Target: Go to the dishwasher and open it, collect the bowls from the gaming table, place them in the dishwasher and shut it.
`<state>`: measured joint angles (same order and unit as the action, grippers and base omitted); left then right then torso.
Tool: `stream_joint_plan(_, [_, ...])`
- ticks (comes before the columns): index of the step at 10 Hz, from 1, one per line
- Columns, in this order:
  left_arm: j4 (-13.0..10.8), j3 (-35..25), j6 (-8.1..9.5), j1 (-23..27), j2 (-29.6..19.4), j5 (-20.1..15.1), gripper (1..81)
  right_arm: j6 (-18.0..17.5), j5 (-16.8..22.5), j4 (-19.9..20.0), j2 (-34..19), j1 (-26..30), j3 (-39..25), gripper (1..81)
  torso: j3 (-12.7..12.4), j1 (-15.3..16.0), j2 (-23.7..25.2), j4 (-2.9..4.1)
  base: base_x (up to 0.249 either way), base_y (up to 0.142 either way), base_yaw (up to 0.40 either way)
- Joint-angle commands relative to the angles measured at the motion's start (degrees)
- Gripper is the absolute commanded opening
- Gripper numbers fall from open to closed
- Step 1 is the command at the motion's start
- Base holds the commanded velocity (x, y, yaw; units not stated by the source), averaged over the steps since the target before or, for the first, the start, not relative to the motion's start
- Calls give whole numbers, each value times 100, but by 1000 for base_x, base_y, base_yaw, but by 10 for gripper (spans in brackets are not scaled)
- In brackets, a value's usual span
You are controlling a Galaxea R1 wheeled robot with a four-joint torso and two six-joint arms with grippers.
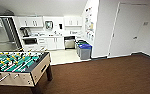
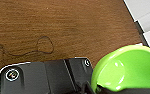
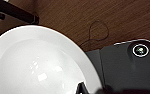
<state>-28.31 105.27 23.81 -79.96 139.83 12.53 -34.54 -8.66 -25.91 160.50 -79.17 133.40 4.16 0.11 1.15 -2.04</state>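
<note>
While each tool grips a bowl, green bowl left, white bowl right, dishwasher ahead.

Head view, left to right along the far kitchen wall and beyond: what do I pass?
Coffee machine → white cabinets → dishwasher → bins → door.

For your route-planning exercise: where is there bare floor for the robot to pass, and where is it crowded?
Free: the wide brown carpet between the football table and the white wall, and the pale kitchen floor leading to the dishwasher. Crowded: the bins at the wall corner, and the football table's side.
</note>
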Motion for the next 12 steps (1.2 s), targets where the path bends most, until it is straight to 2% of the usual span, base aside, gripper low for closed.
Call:
stream_joint_plan(1, [-87, -32, -34, 327, -86, -75, 10, -1, 83, -125, -68, 379, -79, 10, 0, 0, 0, 0, 144, 0, 0])
stream_joint_plan(12, [-79, 3, -34, 292, -68, -67, 10, -1, 83, -125, -68, 371, -61, 10, 0, -2, 0, 0, 144, 0, 0])
